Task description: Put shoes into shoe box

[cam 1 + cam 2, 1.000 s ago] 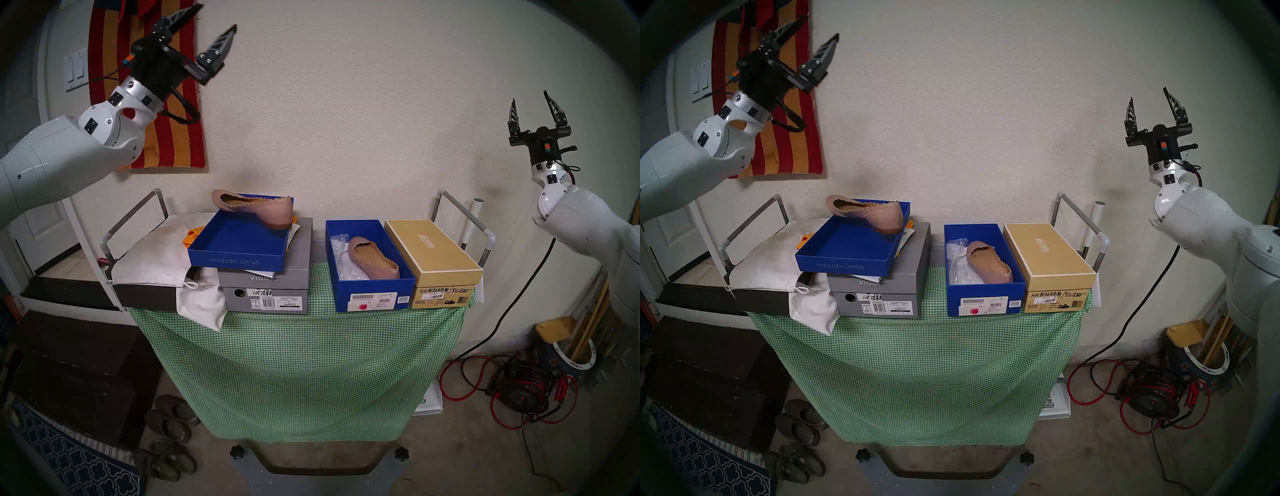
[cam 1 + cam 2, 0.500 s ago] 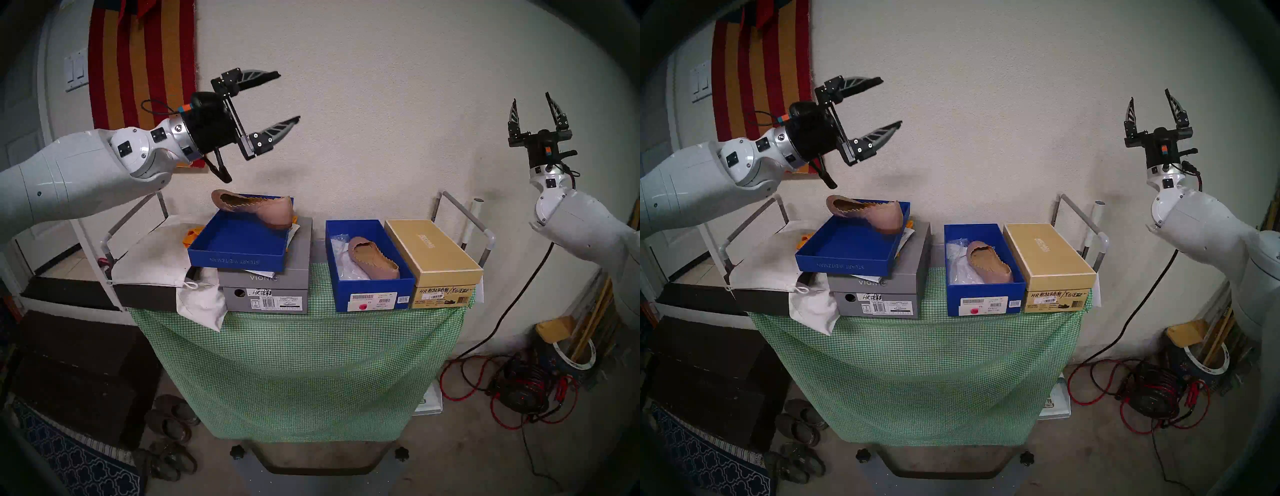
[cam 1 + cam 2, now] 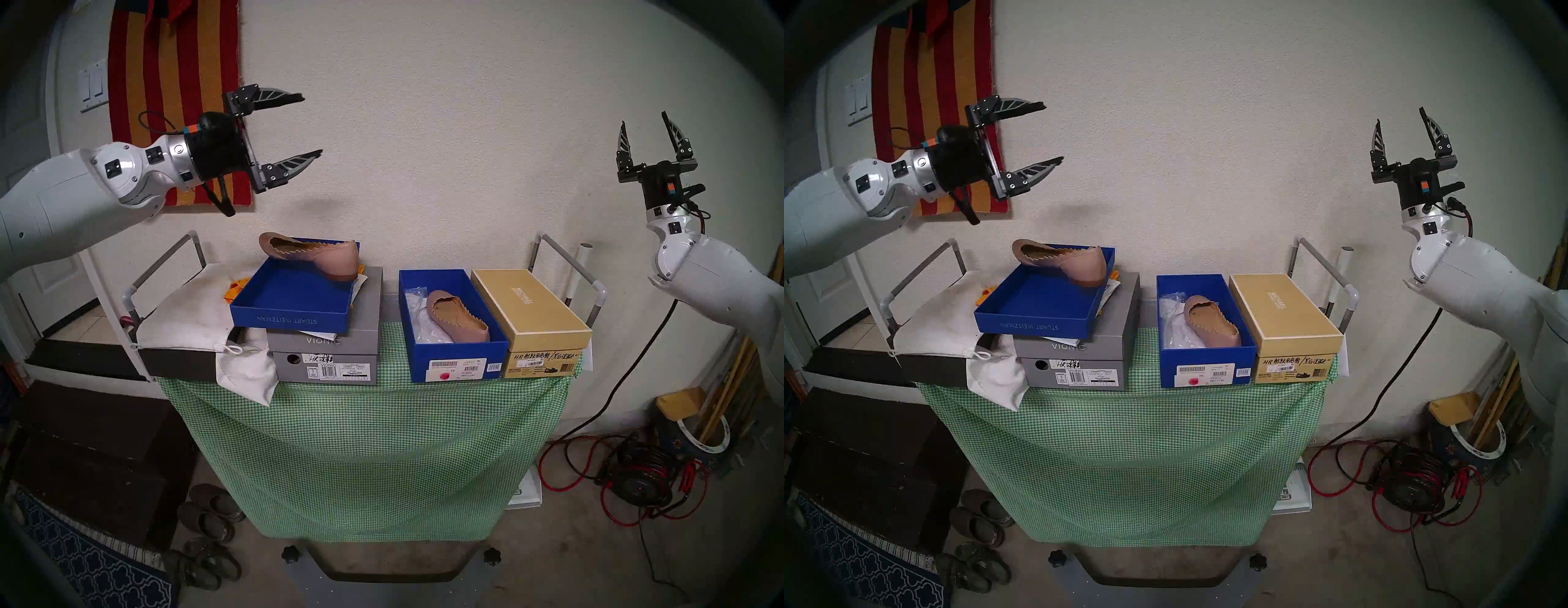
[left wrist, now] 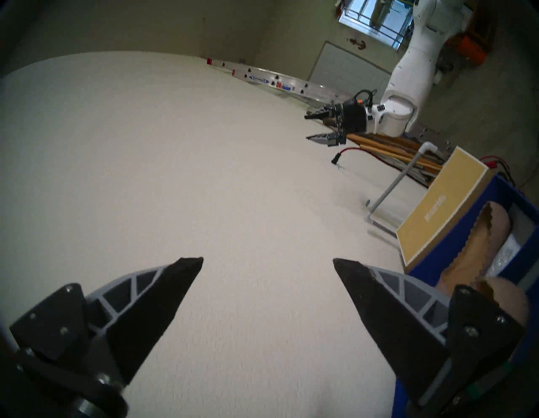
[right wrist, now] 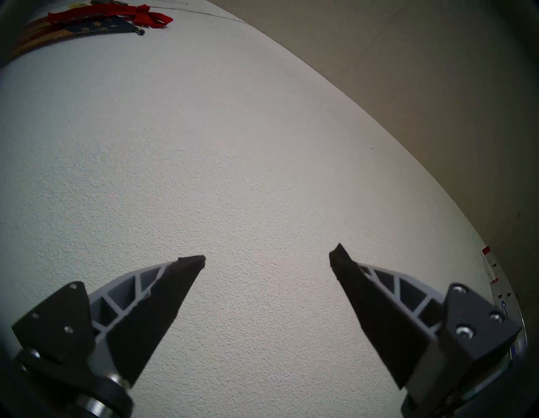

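Observation:
One dusty-pink flat shoe (image 3: 314, 257) lies tilted across the far rim of a shallow blue lid tray (image 3: 292, 316). The other shoe (image 3: 456, 316) lies inside the deep blue shoe box (image 3: 460, 365), beside white wrapping; the left wrist view also catches it (image 4: 478, 248). My left gripper (image 3: 312, 125) hangs open in the air, up and to the left of the first shoe, fingers pointing right and empty (image 4: 268, 259). My right gripper (image 3: 643, 119) stands open and empty, high at the far right, pointing up at the wall (image 5: 267, 254).
The lid tray rests on a grey VIONIC box (image 3: 324, 352). A tan MICHAEL box (image 3: 530, 305) touches the shoe box's right side. A white cloth bag (image 3: 191, 318) lies at left. A green checked cloth (image 3: 365, 446) covers the cart, whose handle rails (image 3: 568, 259) stand at both ends.
My left gripper swung down from high at the left, turned its fingers rightward over the first shoe, then drew back to the left. The right gripper stayed at about the same height. Shoes and boxes stayed put.

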`<state>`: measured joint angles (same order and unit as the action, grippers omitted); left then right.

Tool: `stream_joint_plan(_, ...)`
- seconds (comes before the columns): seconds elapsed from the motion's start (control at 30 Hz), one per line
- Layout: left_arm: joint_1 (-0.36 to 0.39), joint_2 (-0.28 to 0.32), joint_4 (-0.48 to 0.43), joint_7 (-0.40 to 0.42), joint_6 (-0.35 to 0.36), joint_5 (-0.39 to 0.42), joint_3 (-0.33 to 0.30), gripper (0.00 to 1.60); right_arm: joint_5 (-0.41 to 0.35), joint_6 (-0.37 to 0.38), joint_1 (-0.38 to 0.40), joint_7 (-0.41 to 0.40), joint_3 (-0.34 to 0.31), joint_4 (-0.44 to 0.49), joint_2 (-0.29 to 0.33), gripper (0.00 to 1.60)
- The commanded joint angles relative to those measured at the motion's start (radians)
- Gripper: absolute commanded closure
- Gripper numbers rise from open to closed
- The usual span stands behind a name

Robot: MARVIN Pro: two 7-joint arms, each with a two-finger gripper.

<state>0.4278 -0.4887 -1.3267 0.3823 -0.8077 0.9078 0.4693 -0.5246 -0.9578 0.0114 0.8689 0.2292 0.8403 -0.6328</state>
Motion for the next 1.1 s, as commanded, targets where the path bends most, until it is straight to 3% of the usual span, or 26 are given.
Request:
stream_joint_plan(0.0,-0.010,0.061,-0.029,0.080,0.023,-0.037,0.055,0.00,0.033,-0.002,0.004,0.050,-0.017,0.072,0.061,0.00)
stream_joint_plan(0.2,-0.005,0.075,-0.079,0.149,0.037,-0.062,0.096,0.00,0.069,-0.002,0.003,0.055,-0.032,0.145,0.106,0.00)
stream_joint_plan(0.6,0.057,0.094,-0.150,0.275,0.088,-0.108,0.114,0.00,0.143,-0.002,-0.003,0.062,-0.062,0.311,0.210,0.00)
stream_joint_plan(1.07,0.073,0.026,-0.119,0.344,0.236,-0.138,0.122,0.00,0.233,0.022,-0.019,0.084,-0.096,0.524,0.351,0.00)
